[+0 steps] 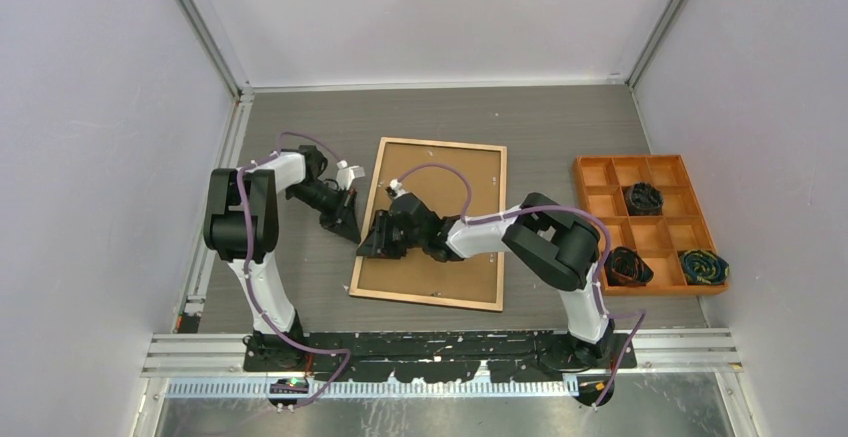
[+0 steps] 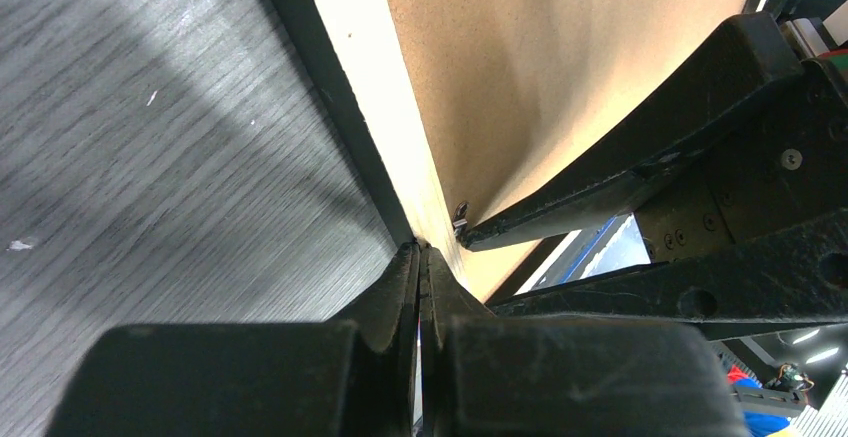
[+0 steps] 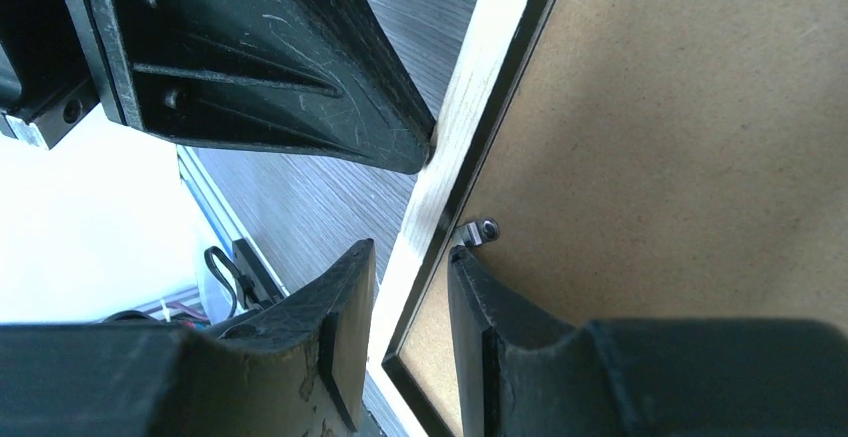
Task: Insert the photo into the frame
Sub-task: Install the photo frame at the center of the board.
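The frame (image 1: 425, 300) lies flat on the table with its light wood back up. Its long sides run from near to far. The brown backing board (image 1: 440, 277) sits inside it. The photo cannot be seen in any view, so where it is cannot be told.

Both arms are at the frame's left long side, close together. The left gripper (image 2: 418, 249) is shut tight and holds nothing. Its tip touches the outer edge of that side. The right gripper (image 3: 408, 252) is a little open, with one finger on each side of the wood strip. A small gap shows on the outer side, so it does not seem to squeeze yet. A small metal tab (image 3: 480, 231) sits on the board, just beside its inner finger. That tab probably needs turning next, and the right gripper is nearer to it.
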Motion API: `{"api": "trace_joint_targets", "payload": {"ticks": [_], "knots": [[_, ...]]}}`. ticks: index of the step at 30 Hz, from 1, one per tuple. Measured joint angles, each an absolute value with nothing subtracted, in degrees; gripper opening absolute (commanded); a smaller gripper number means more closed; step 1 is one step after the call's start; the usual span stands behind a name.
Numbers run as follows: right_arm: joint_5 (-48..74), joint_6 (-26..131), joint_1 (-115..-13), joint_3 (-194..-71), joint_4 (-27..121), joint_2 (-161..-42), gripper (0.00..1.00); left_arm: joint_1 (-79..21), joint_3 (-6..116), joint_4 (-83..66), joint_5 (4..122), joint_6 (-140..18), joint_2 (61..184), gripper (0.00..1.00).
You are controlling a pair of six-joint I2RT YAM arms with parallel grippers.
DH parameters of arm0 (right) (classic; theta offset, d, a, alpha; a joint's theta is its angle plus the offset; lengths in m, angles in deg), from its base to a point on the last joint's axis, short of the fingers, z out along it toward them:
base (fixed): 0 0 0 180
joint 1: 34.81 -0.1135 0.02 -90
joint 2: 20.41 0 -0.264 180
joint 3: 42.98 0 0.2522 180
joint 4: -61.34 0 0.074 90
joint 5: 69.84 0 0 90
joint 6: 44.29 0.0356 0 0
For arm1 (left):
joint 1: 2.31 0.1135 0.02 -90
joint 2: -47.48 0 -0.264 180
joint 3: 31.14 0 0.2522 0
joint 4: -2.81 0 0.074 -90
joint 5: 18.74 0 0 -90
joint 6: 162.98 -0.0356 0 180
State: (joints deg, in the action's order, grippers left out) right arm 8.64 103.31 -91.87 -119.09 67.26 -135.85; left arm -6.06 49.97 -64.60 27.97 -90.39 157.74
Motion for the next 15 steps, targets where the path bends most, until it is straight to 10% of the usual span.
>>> {"api": "trace_joint_targets", "payload": {"ticks": [15], "knots": [[10.86, 102.92, -92.02, -120.88, 66.39, -136.61, 0.39, -6.19, 49.97, -64.6, 28.16, -90.37, 157.72, 0.0]]}}
